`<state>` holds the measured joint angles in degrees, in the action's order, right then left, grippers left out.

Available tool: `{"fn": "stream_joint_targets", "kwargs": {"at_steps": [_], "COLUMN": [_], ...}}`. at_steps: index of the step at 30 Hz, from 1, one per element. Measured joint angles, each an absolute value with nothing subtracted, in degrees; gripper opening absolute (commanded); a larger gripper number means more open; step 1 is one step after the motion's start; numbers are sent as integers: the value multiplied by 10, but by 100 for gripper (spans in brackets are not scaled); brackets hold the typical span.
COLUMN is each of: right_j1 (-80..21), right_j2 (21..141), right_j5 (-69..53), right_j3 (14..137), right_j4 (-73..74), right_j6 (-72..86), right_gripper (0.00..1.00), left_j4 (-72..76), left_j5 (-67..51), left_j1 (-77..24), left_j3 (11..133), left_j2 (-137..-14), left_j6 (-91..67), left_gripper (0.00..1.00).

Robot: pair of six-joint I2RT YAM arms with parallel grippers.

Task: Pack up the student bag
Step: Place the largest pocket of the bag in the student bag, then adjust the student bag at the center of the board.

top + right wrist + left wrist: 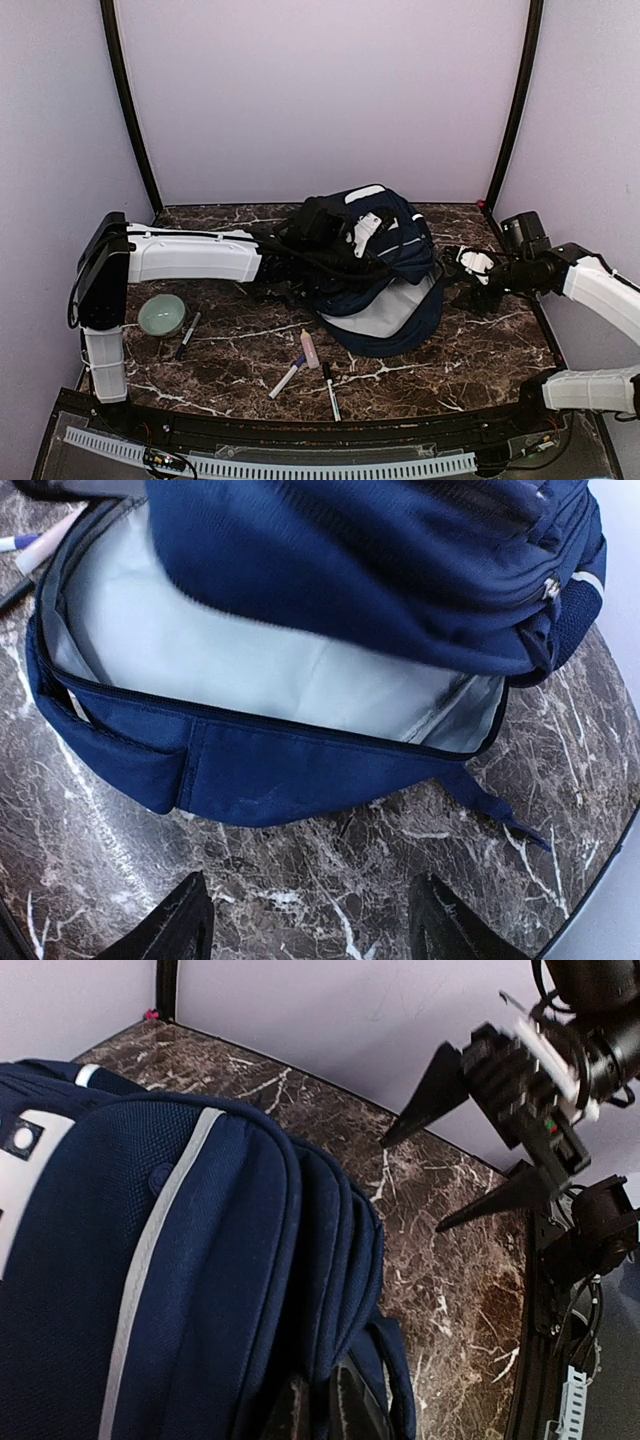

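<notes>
Black jaws of the right gripper (310,905) stand spread wide, low over the brown, white-veined marble table (230,350). They sit just short of the open mouth of the student bag (300,770), not touching it. The left gripper (318,222) is pinched together on the bag's upper fabric, holding the navy flap raised so that pale grey lining shows. The bag lies right of the table's middle. Nearer the arms lie a few pens (331,392), with a green bowl (162,314) at the left. Lilac walls (320,90) close three sides, with black posts (130,110) in the back corners.
</notes>
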<state>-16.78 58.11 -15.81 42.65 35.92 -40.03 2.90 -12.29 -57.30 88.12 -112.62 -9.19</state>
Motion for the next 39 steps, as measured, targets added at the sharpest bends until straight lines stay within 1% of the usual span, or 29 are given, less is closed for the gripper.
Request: {"fn": "stream_joint_targets", "kwargs": {"at_steps": [1,3,4,5,6,10,14,18,20,23,26,31,36,39], "right_j1": [-159,-141,-136,-132,-130,-128,-131,-154,-182,-230,-276,-347,-420,-448], "right_j2": [588,615,617,626,635,681,724,755,773,799,814,812,799,801], "right_j5": [-173,-220,-223,-237,-251,-295,-318,-318,-314,-311,-309,-298,-268,-237], "right_j3": [435,477,480,493,507,554,575,575,575,575,566,542,525,516], "right_j4": [366,375,374,371,366,344,320,306,299,298,302,335,366,368], "right_j6": [-399,-382,-381,-369,-356,-314,-286,-272,-270,-274,-291,-345,-390,-397], "right_gripper": [67,67,67,66,66,66,65,65,65,68,72,72,72,72], "left_j4": [37,54,61,64,65,65,47,23,16,4,-16,-46,-43,-39], "left_j5": [-128,-140,-146,-155,-160,-169,-152,-103,-74,-35,-7,7,5,1], "left_j1": [-575,-577,-577,-578,-578,-582,-582,-581,-579,-570,-552,-520,-500,-500], "left_j3": [875,864,860,857,854,827,758,687,664,628,591,538,523,524], "left_j2": [-1131,-1141,-1147,-1153,-1156,-1153,-1094,-978,-929,-879,-872,-877,-887,-898], "left_j6": [-97,-106,-113,-119,-119,-126,-124,-117,-115,-114,-121,-137,-146,-150], "left_gripper": [10,32,41,46,50,56,61,63,63,62,57,48,48,48]}}
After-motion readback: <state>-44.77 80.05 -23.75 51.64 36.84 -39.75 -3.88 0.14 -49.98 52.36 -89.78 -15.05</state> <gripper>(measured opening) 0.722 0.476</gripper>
